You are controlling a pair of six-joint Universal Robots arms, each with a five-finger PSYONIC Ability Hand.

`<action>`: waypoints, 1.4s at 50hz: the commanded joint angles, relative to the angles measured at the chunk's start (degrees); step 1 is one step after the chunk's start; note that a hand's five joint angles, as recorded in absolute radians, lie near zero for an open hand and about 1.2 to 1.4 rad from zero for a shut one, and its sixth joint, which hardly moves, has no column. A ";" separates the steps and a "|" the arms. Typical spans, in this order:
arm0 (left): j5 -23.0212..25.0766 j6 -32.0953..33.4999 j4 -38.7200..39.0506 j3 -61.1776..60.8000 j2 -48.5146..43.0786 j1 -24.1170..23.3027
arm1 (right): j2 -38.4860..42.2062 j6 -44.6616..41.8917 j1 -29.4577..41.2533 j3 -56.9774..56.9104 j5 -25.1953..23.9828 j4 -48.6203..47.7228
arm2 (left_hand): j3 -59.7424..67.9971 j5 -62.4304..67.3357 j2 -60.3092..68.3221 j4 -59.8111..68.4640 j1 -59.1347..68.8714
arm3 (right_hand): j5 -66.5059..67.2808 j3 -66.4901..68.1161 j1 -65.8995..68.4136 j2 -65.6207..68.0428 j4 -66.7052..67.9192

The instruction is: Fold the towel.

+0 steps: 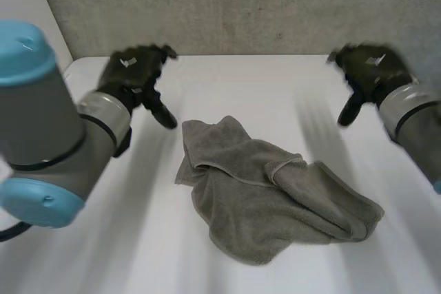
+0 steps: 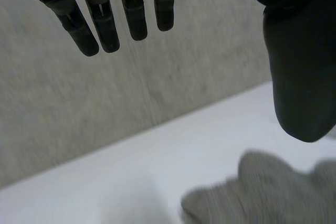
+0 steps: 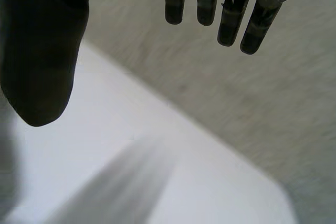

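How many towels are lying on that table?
1: a grey towel lies crumpled on the white table, between the left hand and right hand, touching neither. None seems hidden.

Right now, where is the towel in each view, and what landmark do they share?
Head view: towel crumpled mid-table, between left hand and right hand.
Left wrist view: by the left hand's thumb tip.
Right wrist view: grey strip beside the thumb; cannot tell.
Shared landmark: table edge against the grey wall.

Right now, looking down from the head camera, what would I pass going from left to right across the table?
left hand → towel → right hand
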 commanded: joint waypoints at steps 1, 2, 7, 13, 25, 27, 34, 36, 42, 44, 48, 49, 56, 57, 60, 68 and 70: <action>1.55 4.48 0.67 0.52 -11.29 -0.63 | 10.81 -8.40 0.36 -2.28 -4.80 8.12 | -2.92 -11.84 -3.17 -3.88 -3.74 | -3.32 -3.79 -2.84 -3.96 -4.44; 1.73 6.41 1.29 0.95 -13.67 -1.07 | 12.31 -9.46 0.44 -2.28 -5.25 8.56 | -2.92 -11.84 -3.17 -3.88 -3.74 | -3.32 -3.79 -2.84 -3.96 -4.44; 2.08 10.72 3.83 1.40 -18.51 -1.69 | 16.09 -10.44 0.97 -2.45 -6.30 8.83 | -2.41 -11.34 -2.67 -3.38 -3.23 | -3.32 -3.79 -2.84 -3.96 -4.44; 4.00 11.26 5.86 1.31 -20.89 -1.87 | 18.30 -10.00 1.94 -3.07 -6.92 9.44 | 0.09 -8.83 -0.17 -0.87 -0.73 | 17.19 16.72 17.67 16.55 16.07; 7.18 11.08 9.91 8.24 -26.52 -4.68 | 20.67 -4.72 3.70 -6.32 -7.45 9.44 | 28.86 19.94 28.60 27.90 28.04 | 45.04 44.57 45.52 44.40 43.92; 7.18 11.09 9.82 9.04 -26.70 -4.68 | 20.67 -2.45 3.61 -6.68 -8.58 9.44 | 30.37 21.45 30.12 29.41 29.55 | 32.79 32.32 33.27 32.15 31.67; 7.27 11.00 9.99 10.54 -26.88 -4.77 | 20.93 -1.65 3.17 -6.24 -12.44 9.44 | 46.70 37.78 46.45 45.74 45.89 | 41.44 40.97 41.93 40.80 40.32; 7.27 11.09 10.08 11.33 -27.22 -4.68 | 21.02 -1.65 2.99 -6.59 -13.34 9.53 | 61.06 52.14 60.81 60.10 60.24 | 49.42 48.95 49.90 48.78 48.30; 7.27 11.61 10.26 14.76 -27.58 -4.15 | 22.60 -1.91 2.99 -12.45 -16.06 9.79 | 61.15 52.22 60.89 60.19 60.33 | 66.68 66.21 67.16 66.04 65.56; 6.92 12.57 10.87 20.35 -26.88 -3.54 | 22.87 -1.91 3.17 -15.99 -16.24 9.71 | 61.15 52.22 60.89 60.19 60.33 | 66.68 66.21 67.16 66.04 65.56; 5.60 14.43 12.45 27.41 -24.15 -1.16 | 20.77 0.01 3.08 -28.43 -14.66 3.60 | 61.15 52.22 60.89 60.19 60.33 | 66.68 66.21 67.16 66.04 65.56; 4.73 15.30 14.11 30.81 -21.80 -0.38 | 20.76 0.02 3.08 -28.47 -14.65 3.55 | 61.15 52.22 60.89 60.19 60.33 | 66.68 66.21 67.16 66.04 65.56; 2.43 16.27 27.75 37.70 -14.66 0.68 | 4.26 9.69 0.89 -22.78 -8.50 -30.69 | 61.15 52.22 60.89 60.19 60.33 | 66.68 66.21 67.16 66.04 65.56; 2.69 16.45 30.36 37.61 -13.53 0.86 | 2.93 9.26 0.28 -21.54 -8.24 -31.16 | 61.15 52.22 60.89 60.19 60.33 | 66.68 66.21 67.16 66.04 65.56; 3.05 17.67 32.14 36.56 -12.12 1.03 | 2.92 8.29 0.71 -21.00 -8.15 -30.81 | 61.15 52.22 60.89 60.19 60.33 | 66.68 66.21 67.16 66.04 65.56; 3.40 19.35 27.05 24.81 -11.58 4.28 | 3.36 -2.96 1.41 -15.02 -8.85 -24.75 | 61.15 52.22 60.89 60.19 60.33 | 66.68 66.21 67.16 66.04 65.56; 3.57 19.35 26.87 21.04 -11.58 4.63 | 4.75 -6.73 2.11 -12.14 -8.42 -23.43 | 61.15 52.22 60.89 60.19 60.33 | 66.68 66.21 67.16 66.04 65.56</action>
